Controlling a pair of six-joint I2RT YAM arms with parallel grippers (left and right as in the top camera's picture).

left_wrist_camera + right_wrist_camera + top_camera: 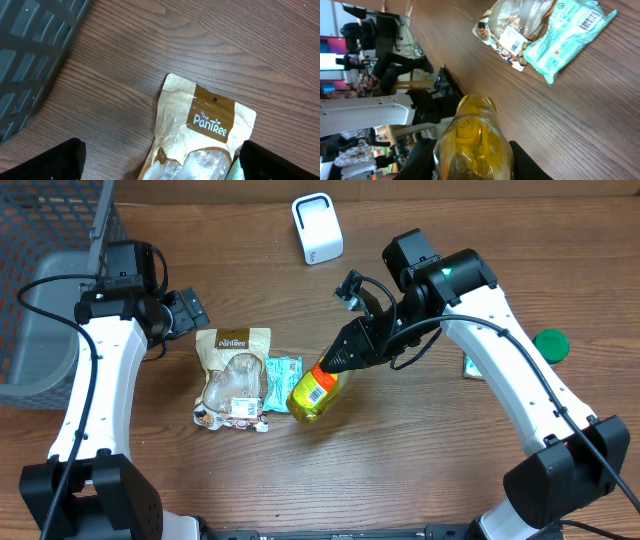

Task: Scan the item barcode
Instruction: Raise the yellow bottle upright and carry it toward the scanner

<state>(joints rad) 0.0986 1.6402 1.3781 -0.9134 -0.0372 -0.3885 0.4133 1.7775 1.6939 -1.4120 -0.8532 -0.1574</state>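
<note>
- Since the right claw (345, 358) is clenched on one end of the yellow bottle (315, 392), the step in hand looks like presenting it to the scanner, not grasping it.
- The bottle hangs tilted from the claw's tips, and its free end points away from the claw toward the teal packet (281, 380). Whether that end clears the table, I cannot tell.
- The white scanner (317, 227) stands well apart from the claw, on the opposite side from the bottle, so the arm should probably swing the bottle round and lift it.
- The printed label (319, 386) faces upward just beyond the fingertips. Rolling the wrist so that the label meets the scanner's face squarely seems to be the key.
- A firm grip matters, because the smooth round body could twist between the fingers during the roll.
- The left claw (188, 312) is released and empty, spread wide above the tan pouch (205, 130). It is best left there, clear of the path.
</note>
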